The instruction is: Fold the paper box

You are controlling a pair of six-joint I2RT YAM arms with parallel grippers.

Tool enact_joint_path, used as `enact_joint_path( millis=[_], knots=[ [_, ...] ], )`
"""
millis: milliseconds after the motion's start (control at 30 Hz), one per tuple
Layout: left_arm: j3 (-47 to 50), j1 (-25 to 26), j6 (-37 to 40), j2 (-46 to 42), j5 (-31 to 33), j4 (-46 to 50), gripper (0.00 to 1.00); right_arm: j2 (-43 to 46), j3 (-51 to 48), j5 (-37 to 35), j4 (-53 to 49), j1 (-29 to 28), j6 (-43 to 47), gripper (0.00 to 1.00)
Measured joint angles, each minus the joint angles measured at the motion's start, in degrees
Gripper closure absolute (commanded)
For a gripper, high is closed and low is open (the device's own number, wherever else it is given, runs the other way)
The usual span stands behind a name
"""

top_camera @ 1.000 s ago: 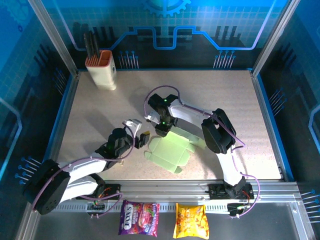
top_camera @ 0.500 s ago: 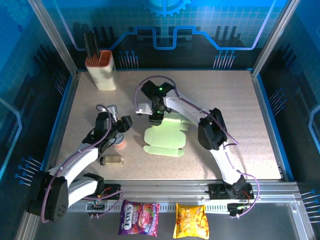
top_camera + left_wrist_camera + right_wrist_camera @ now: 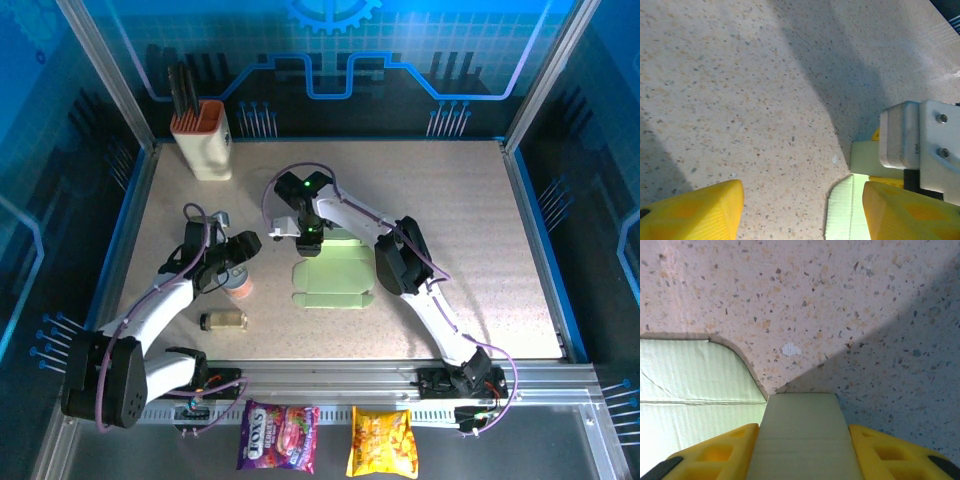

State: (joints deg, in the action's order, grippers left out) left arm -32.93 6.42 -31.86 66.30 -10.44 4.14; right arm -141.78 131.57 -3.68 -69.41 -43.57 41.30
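Matt, finely ribbed paper box (image 3: pixel 335 285) on speckled table (image 3: pixel 450 190).

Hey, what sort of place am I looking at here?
Probably a robotics lab test cell: an aluminium frame with blue printed panels encloses a speckled table, where the left arm and right arm handle a mint-green paper box.

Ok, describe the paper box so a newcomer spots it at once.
On the speckled table, look near the middle. The paper box is a thin sheet with flaps and creases, the only pale mint-green thing, unlike the upright cream holder in the far left corner.
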Motion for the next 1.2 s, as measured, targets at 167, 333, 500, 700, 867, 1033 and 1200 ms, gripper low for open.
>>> enact_joint_path(
  millis=[167,333,500,700,867,1033,1200],
  knots=[
    [-1.51,0.0,0.22,0.85,-2.78,0.09,0.35,1.97,-2.56,0.94,0.76,-0.02,-1.16,0.31],
    [-2.95,0.07,0.42,1.68,-5.25,0.13,0.35,10.88,-9.99,5.44,3.72,0.13,-3.8,0.29],
    [-5.25,1.64,0.48,3.37,-6.69,0.24,0.36,25.2,-20.55,12.22,10.95,1.46,-9.4,0.29],
    [-9.35,5.42,0.39,7.13,-8.68,0.31,0.42,38.32,-34.93,15.69,22.12,7.34,-22.08,0.33],
    [-12.07,9.4,-0.22,10.95,-9.31,0.02,0.44,44.02,-45.88,16.31,28.5,14.51,-35.21,0.4],
    [-13.07,12.63,-1.77,15.08,-10.12,-0.35,0.44,48.26,-54.49,17.99,32.28,20.61,-44.87,0.41],
    [-15.26,14.8,-3.02,18.97,-10.73,-0.59,0.48,50.31,-57.37,19.41,33.16,21.24,-47.84,0.41]
  ],
)
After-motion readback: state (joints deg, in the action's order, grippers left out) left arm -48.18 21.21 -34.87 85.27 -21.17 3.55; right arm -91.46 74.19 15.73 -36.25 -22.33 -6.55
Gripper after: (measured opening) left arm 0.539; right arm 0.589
